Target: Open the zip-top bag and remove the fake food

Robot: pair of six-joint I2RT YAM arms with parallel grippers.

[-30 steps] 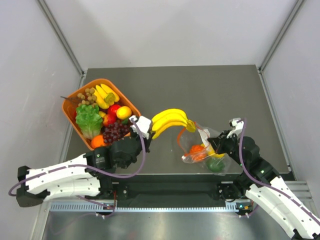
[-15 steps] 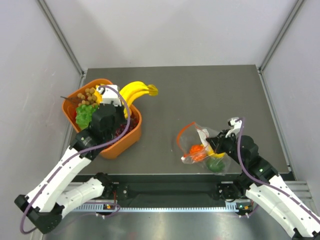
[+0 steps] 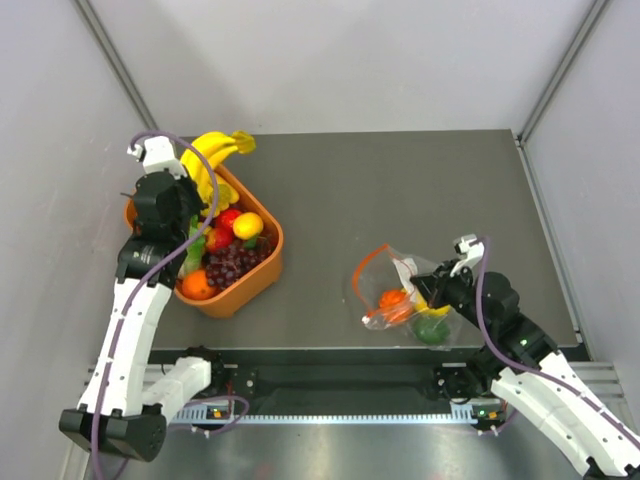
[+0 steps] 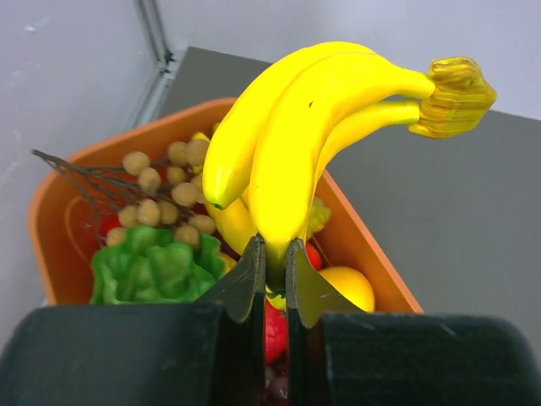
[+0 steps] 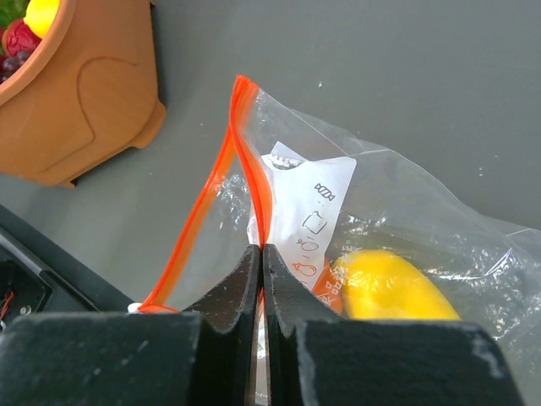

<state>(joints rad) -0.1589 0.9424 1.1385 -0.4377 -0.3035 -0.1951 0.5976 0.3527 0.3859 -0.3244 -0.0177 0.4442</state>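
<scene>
Yellow plastic fills your left tool: its jaws are pressed onto the tip end of the banana bunch, which hangs in the air above the far rim of the orange basket, over the lettuce and the other toys heaped there. Your right tool, well apart on the other side, has its jaws pinched together on the zip-top bag right at the mouth, on the orange-red zip strip, and the mouth gapes in a loop beside it. The bag lies on the desk near its front edge. Through the film you can make out an orange-red round fruit, a yellow piece and, at the near corner, a green fruit. I judge the bag opened and the unloading partly done: one piece is out and several are left. Your next move calls for lowering the bunch into the basket and spreading the left jaws, then bringing that arm across to the open mouth while the right steadies the film. The desk is a dull dark grey sheet, and pale grey walls close it in on three sides.
</scene>
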